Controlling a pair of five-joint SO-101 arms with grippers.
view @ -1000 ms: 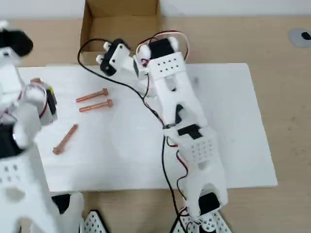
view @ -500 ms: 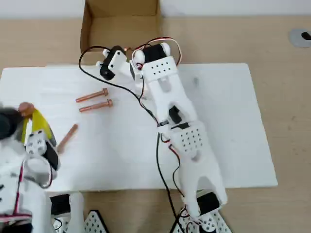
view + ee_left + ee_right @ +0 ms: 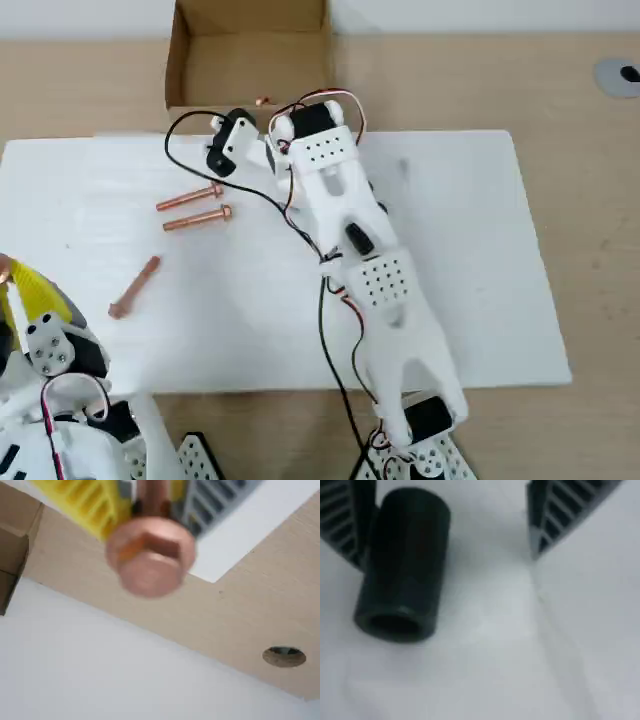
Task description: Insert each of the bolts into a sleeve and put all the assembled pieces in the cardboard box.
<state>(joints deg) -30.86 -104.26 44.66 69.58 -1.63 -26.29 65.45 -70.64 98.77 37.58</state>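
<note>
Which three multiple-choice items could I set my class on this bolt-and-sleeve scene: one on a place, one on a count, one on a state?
1. Where is the black sleeve?
A. in the left gripper
B. on the white sheet, between the fingers of the right gripper
C. under the white sheet

2. How many loose bolts lie on the white sheet?
A. one
B. three
C. five

3. What state is the left gripper in?
A. open and empty
B. shut on the black sleeve
C. shut on a bolt

Key:
1 B: the right wrist view shows it lying on the sheet between the open fingers.
2 B: the high view shows two side by side and one apart.
3 C: the left wrist view shows the bolt clamped between that gripper's fingers.
</note>
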